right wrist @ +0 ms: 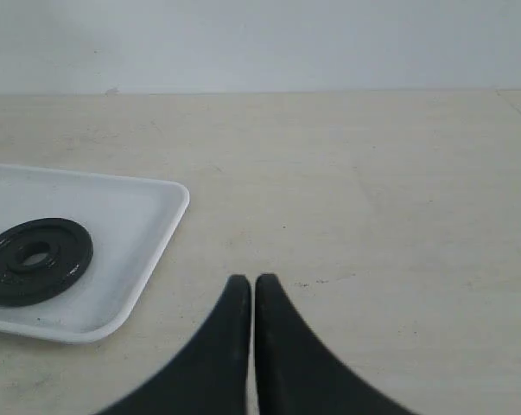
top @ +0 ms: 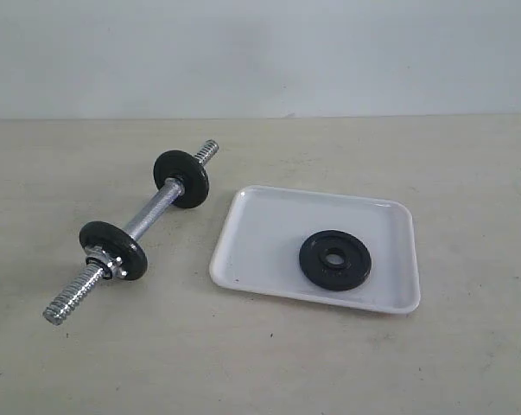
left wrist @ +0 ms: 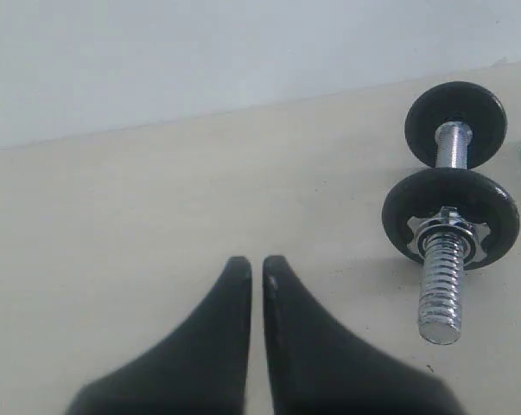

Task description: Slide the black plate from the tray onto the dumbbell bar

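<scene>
**The plate (top: 334, 258) lies in the tray (top: 269, 233)**

The plate lies flat, toward the right side of the tray. The bar (top: 148, 218) lies on the table (top: 260, 363) to the left of the tray, not touching it. Two black discs (top: 181, 178) sit on the bar. The left gripper (left wrist: 257, 264) is closed with nothing in it, near the bar's screw end. The right gripper (right wrist: 246, 281) is closed and empty too, near the tray.

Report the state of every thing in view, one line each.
black plate: lying flat in the tray, not on the bar
tray: resting on the table, holding only the plate
dumbbell bar: lying on the table beside the tray, two discs on it, both threaded ends bare
star nut: seated against one disc
left pincer: shut, empty
right pincer: shut, empty
</scene>
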Tool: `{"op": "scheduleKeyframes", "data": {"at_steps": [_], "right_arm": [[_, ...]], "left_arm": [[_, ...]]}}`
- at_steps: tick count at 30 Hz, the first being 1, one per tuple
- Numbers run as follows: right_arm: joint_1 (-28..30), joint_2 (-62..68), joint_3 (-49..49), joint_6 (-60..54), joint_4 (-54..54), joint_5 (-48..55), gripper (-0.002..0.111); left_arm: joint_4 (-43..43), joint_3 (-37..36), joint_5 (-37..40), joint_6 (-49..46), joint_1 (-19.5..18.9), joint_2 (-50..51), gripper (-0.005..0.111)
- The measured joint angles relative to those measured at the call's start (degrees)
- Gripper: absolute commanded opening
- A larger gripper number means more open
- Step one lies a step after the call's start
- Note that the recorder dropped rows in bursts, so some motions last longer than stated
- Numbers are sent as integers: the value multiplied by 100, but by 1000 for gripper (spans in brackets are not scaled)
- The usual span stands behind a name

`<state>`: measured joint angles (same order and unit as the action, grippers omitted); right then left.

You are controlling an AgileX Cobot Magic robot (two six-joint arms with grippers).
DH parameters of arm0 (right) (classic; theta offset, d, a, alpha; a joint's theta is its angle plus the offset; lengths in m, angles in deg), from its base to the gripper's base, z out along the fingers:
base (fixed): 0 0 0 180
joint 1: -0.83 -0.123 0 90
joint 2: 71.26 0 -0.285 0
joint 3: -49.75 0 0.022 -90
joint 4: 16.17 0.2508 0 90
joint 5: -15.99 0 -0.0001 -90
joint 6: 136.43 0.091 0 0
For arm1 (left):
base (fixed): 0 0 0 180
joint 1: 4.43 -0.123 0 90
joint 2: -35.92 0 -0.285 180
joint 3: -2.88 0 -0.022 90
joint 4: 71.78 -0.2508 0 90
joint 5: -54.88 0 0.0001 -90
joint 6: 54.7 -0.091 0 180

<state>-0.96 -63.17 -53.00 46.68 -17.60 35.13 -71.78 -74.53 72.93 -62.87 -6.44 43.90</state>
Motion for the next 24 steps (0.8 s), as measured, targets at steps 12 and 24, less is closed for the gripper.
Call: {"op": "scheduleKeyframes", "data": {"at_steps": [12,24], "right_arm": [[0,0,0,0,0,0,0],[0,0,0,0,0,-28,0]], "left_arm": [[0,0,0,0,0,0,4],[-684,0,0,-694,0,0,4]]}}
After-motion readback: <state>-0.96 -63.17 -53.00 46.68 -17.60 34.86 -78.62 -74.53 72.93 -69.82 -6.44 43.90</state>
